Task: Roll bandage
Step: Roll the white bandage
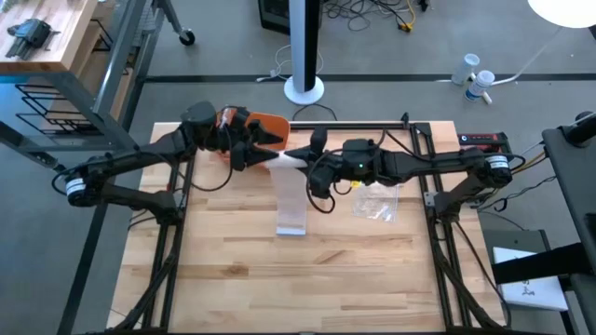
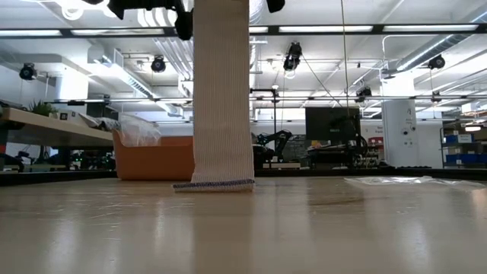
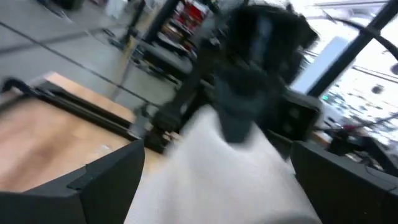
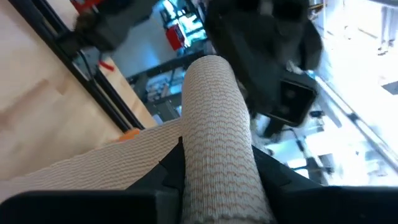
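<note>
Rolling bandage [image 1: 291, 200]: right end effector [image 1: 300, 158] clamping rolled end; left end effector [image 1: 264, 154] grip unclear. Keeping strip taut, edges aligned.

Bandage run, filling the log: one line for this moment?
bandage: hanging, end on table | right claw: shut on roll | left claw: at bandage top

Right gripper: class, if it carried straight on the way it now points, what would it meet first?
Probably the left gripper. The right gripper points toward it across the top of the bandage, and the right wrist view shows it just past the roll; the depth is unclear.
</note>
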Action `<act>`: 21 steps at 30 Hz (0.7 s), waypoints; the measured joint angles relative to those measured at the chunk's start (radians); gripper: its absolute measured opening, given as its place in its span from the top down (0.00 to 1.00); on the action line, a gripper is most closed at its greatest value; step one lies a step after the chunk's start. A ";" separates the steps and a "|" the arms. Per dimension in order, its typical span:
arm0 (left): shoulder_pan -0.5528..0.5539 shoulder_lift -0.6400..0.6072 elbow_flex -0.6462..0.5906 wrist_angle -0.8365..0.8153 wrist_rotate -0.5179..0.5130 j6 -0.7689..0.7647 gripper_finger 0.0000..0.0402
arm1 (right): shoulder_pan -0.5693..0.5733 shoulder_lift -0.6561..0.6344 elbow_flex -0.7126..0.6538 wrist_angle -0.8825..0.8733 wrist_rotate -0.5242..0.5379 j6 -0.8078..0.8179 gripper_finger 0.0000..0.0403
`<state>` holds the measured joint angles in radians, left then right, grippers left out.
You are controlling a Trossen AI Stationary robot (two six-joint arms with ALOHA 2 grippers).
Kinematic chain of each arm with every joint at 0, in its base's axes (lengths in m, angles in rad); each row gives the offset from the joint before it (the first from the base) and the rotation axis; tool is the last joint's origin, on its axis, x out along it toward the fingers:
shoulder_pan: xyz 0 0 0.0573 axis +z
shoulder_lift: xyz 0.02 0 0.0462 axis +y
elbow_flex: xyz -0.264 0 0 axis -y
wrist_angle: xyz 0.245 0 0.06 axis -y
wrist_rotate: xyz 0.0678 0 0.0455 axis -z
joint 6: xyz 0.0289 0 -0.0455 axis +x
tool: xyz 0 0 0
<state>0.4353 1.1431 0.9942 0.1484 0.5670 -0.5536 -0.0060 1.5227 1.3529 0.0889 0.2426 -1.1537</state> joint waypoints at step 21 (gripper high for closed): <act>0.010 0.016 0.003 -0.062 0.053 -0.004 0.02 | -0.032 0.076 0.049 0.036 0.056 -0.197 0.78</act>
<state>0.4448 1.1595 0.9974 0.0862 0.6203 -0.5573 -0.0381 1.5987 1.4019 0.1254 0.2990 -1.3504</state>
